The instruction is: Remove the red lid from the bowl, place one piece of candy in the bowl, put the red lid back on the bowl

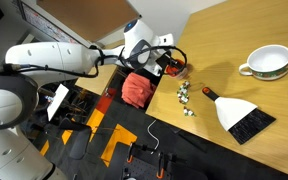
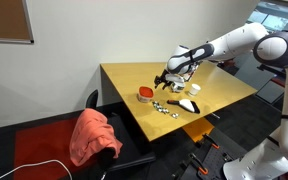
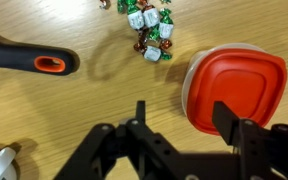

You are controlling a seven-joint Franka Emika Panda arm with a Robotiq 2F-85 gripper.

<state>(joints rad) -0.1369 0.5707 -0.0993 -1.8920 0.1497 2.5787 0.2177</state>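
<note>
The red lid [image 3: 234,90] sits on the small clear bowl, whose pale rim [image 3: 188,95] shows at the lid's left edge. It also shows in both exterior views [image 1: 172,69] [image 2: 145,96], near the table's edge. A cluster of wrapped candy pieces [image 3: 149,30] [image 2: 165,107] lies on the wood beside the bowl [image 1: 187,96]. My gripper [image 3: 181,110] is open and empty. It hangs above the table with one finger over the lid and the other over bare wood [image 1: 164,60] [image 2: 170,78].
A hand brush with a black handle and orange loop [image 3: 46,63] lies next to the candy [image 1: 240,115] [image 2: 189,103]. A large white bowl with a green rim [image 1: 267,63] stands further along. A red cloth [image 1: 136,88] [image 2: 94,135] drapes a chair beside the table.
</note>
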